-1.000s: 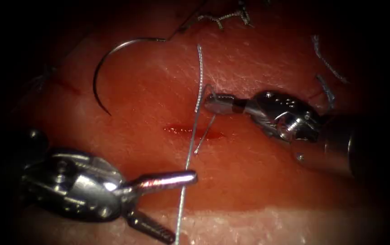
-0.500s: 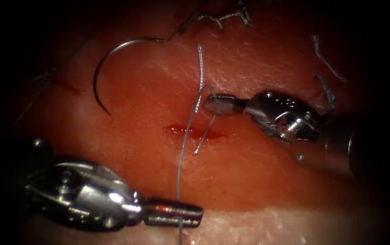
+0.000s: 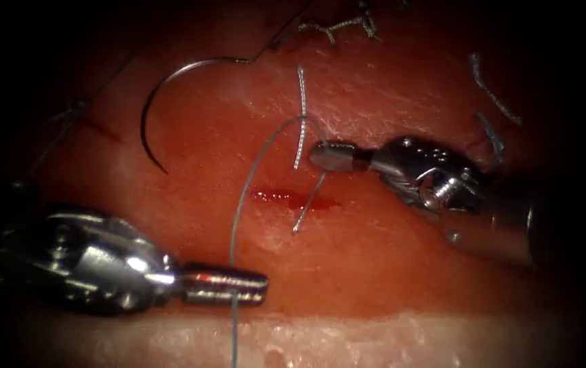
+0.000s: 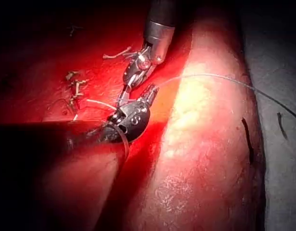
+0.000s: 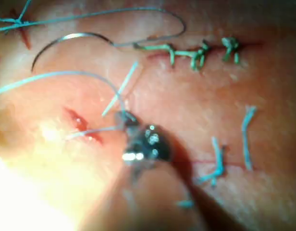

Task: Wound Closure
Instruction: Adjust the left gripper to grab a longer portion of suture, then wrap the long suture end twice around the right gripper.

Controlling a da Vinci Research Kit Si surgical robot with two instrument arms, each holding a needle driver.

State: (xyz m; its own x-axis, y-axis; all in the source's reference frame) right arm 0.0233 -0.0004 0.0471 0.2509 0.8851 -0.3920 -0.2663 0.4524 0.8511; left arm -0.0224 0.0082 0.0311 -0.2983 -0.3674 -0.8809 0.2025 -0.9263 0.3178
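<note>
left tool [image 3: 228, 286] slid left dragging thread [image 3: 242, 197], both tools clamped on it, right tool [image 3: 327, 155] too, needle [image 3: 153, 109] lying free, cut [image 3: 293, 199] still unclosed

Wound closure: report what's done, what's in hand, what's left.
Done: a knotted stitch row lies beyond the open cut, with cut ends to its right. In hand: thread crosses the cut; the left tool grips it below, the right tool above. The needle lies free on the tissue, upper left. Left: the cut looks unclosed, red fluid in it.
</note>
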